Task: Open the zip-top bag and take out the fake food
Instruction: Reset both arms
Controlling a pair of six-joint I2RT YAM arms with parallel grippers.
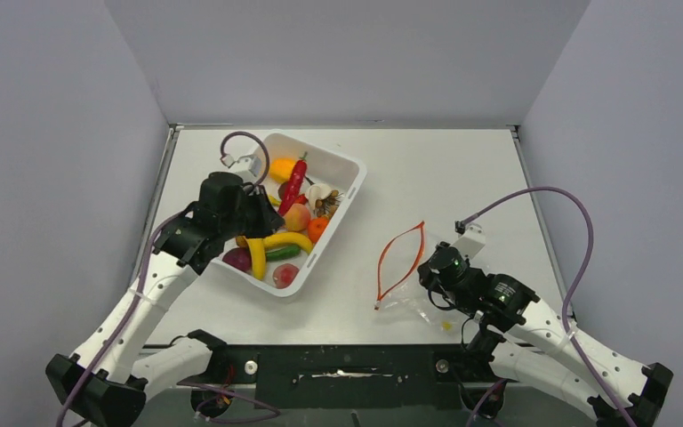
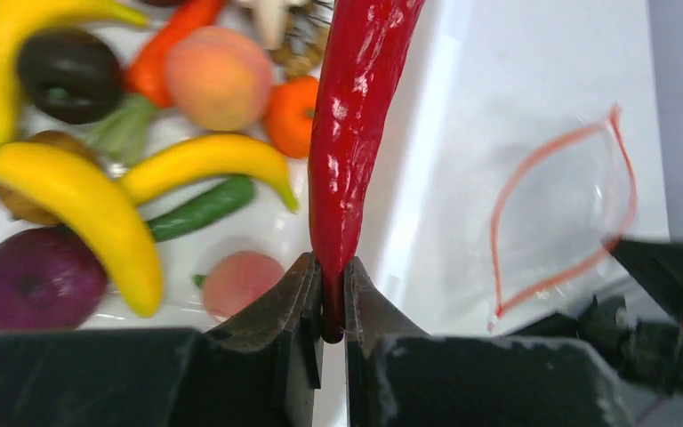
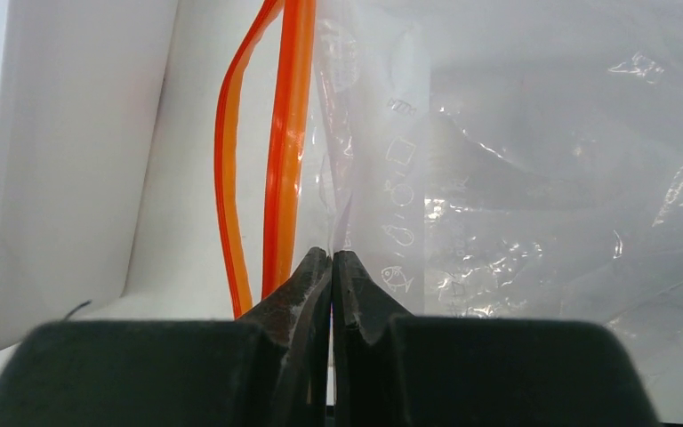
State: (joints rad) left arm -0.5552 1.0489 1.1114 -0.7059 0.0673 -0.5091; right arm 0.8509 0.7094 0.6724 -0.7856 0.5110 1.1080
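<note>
The zip-top bag (image 1: 413,298) lies on the table right of centre, its red-orange zip strip (image 1: 400,256) spread open in a loop. My right gripper (image 1: 429,281) is shut on the clear plastic just behind the strip (image 3: 285,133); the right wrist view shows its jaws (image 3: 332,260) pinching the film (image 3: 516,178). My left gripper (image 1: 271,210) is shut on the end of a red chili (image 1: 293,184) and holds it over the white tub (image 1: 356,169). In the left wrist view the chili (image 2: 356,116) rises from the gripper (image 2: 331,271), and the open bag (image 2: 560,205) looks empty.
The tub holds several toy foods: bananas (image 2: 80,196), a peach (image 2: 218,76), a purple plum (image 2: 36,276), a green pepper (image 2: 200,209), an orange piece (image 2: 289,111). The tub's right wall (image 2: 418,205) lies between the food and the bag. Grey walls enclose the table.
</note>
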